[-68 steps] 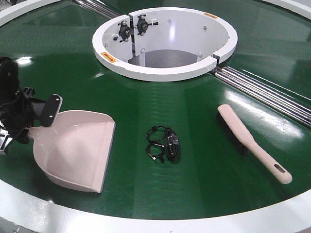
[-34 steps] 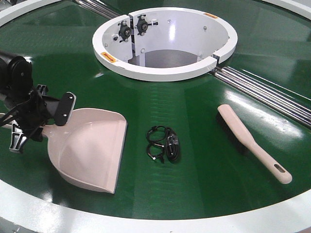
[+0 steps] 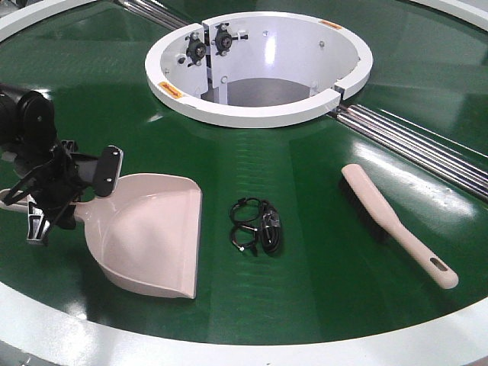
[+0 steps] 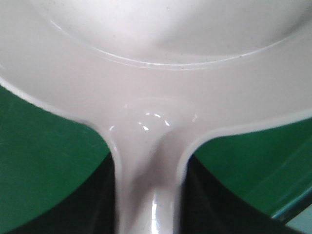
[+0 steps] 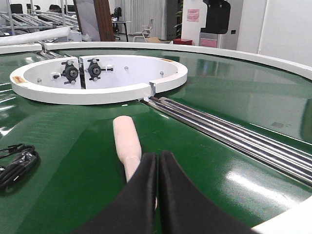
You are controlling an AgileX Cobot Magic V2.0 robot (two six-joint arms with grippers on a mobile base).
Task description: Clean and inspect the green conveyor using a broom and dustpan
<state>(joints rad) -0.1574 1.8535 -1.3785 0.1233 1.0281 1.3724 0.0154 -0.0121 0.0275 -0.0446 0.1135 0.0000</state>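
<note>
Clamping dustpan [image 3: 152, 229] handle in left gripper [image 3: 70, 197]; noted broom [image 3: 389, 221] at right, handle nearward, lengthwise ahead of right gripper [image 5: 157, 161], pinched together, empty.

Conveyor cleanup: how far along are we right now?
Done: left gripper grips the dustpan handle. In hand: its lip points toward the black cable bundle. Left: the broom lies ungrasped on the green conveyor, the right gripper shut behind it; the bundle is unswept.

Nothing legible: the orange stickers [image 3: 171, 90] on the white hub [image 3: 259, 116] are too small.
</note>
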